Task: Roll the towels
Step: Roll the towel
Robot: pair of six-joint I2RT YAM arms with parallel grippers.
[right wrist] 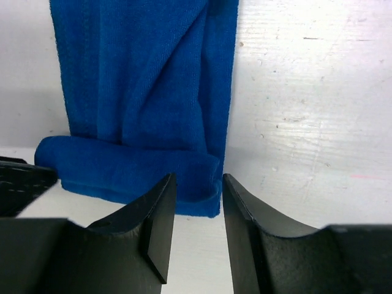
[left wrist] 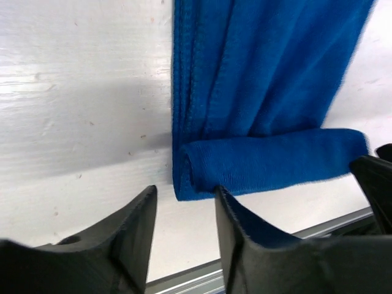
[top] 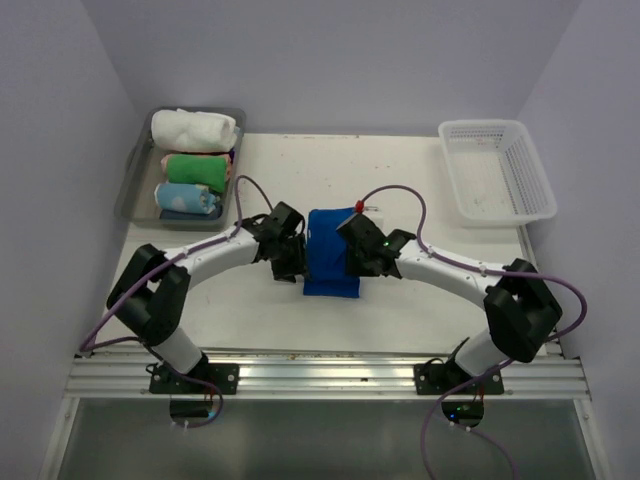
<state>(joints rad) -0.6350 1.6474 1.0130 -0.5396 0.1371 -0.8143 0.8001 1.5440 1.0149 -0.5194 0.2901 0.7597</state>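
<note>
The royal blue towel point(top: 330, 255) lies flat in the middle of the table, its near end turned over into a short roll point(left wrist: 269, 162) point(right wrist: 128, 168). My left gripper point(top: 292, 262) point(left wrist: 185, 191) is open at the roll's left end, with the cloth between its fingers. Open too, my right gripper point(top: 352, 262) point(right wrist: 198, 179) hovers at the roll's right corner, and its fingers do not close on the cloth. The white towel point(top: 193, 130) sits rolled at the far end of the grey tray point(top: 135, 175).
The tray at the back left also holds a rolled green towel point(top: 197, 167) and a pale blue dotted towel point(top: 187, 198). A white plastic basket point(top: 497, 170) stands at the back right. A metal rail point(top: 330, 375) runs along the near edge.
</note>
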